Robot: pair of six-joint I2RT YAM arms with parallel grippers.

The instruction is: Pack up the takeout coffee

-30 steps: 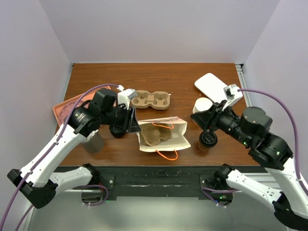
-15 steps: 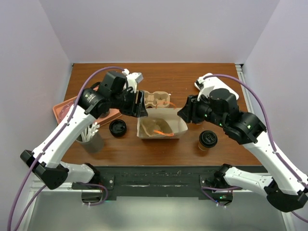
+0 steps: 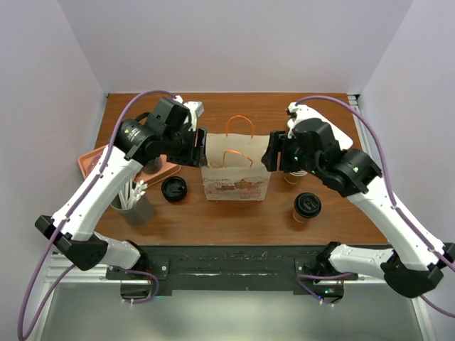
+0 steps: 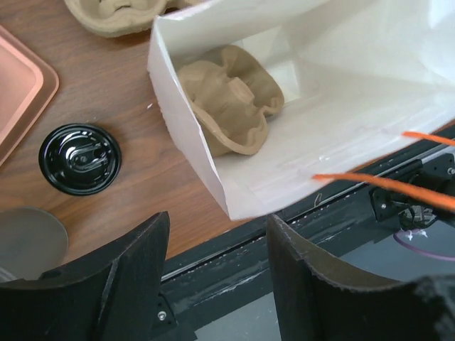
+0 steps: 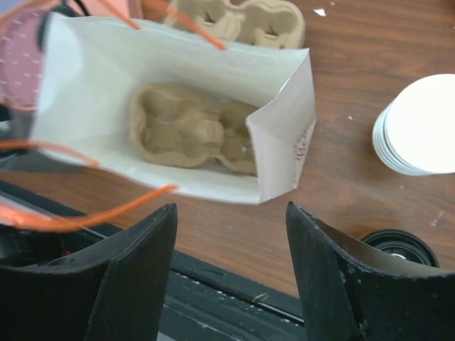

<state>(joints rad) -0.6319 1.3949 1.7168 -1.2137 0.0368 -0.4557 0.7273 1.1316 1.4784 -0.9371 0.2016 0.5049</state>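
- The takeout coffee (image 3: 307, 205), a tan paper cup with a black sip lid, stands upright on the counter (image 3: 234, 217), near the front edge and to the right of the bag, apart from it. In the right wrist view only part of its lid (image 5: 395, 244) shows, beside a finger.
- Nothing touches the cup; both arms are at the bag.
- The paper bag (image 3: 235, 172) stands upright at the middle of the counter, mouth open, its orange handles up.
- A moulded pulp cup carrier (image 5: 190, 132) lies on the bag's floor.
- The left pincer (image 3: 195, 148) is at the bag's left upper edge. In its wrist view the fingers (image 4: 117, 280) stand clearly apart, with the bag's corner in line with the gap. Whether they touch the paper I cannot tell.
- The right pincer (image 3: 274, 153) is at the bag's right upper edge. Its fingers (image 5: 323, 284) are spread as well, and the bag's rim lies just above the gap.
- A stack of lidless cups (image 5: 419, 124) stands just right of the bag, behind the coffee.
- A second carrier (image 5: 249, 18) lies behind the bag.
- A loose black lid (image 3: 174, 188) lies left of the bag.
- Farther left are a salmon tray (image 4: 21, 92) and a metal cup (image 3: 134, 206) holding white sticks.
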